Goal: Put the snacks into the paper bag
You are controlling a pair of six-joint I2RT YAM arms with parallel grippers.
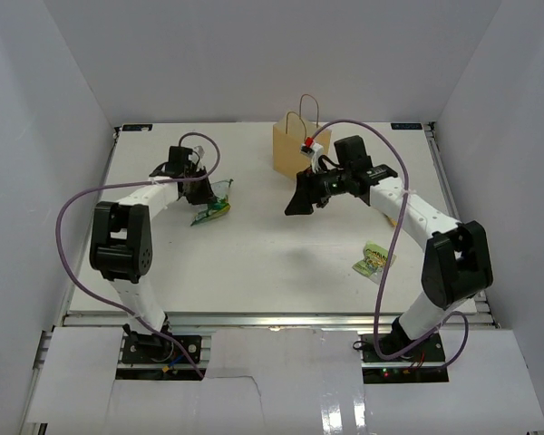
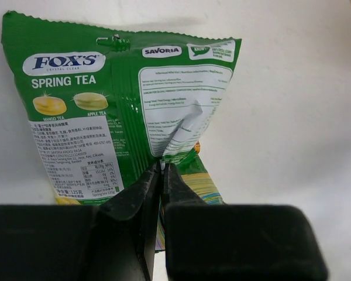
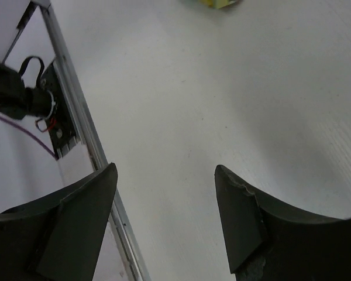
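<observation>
The tan paper bag (image 1: 292, 145) stands upright at the back middle of the table. My left gripper (image 1: 202, 188) is shut on a fold of a green snack packet (image 2: 99, 111), pinched between its fingertips (image 2: 162, 171) low over the table. A yellow-green part of the same packet (image 2: 207, 182) shows by the fingertips; it also shows in the top view (image 1: 210, 214). Another packet (image 1: 374, 258) lies at the front right. My right gripper (image 1: 299, 201) is open and empty, hovering just in front of the bag; its wrist view shows bare table between its wide-apart fingertips (image 3: 167, 178).
White walls enclose the table on the left, back and right. A metal rail (image 3: 88, 129) runs along the table edge in the right wrist view. The edge of a yellow-green packet (image 3: 215, 3) shows at the top of that view.
</observation>
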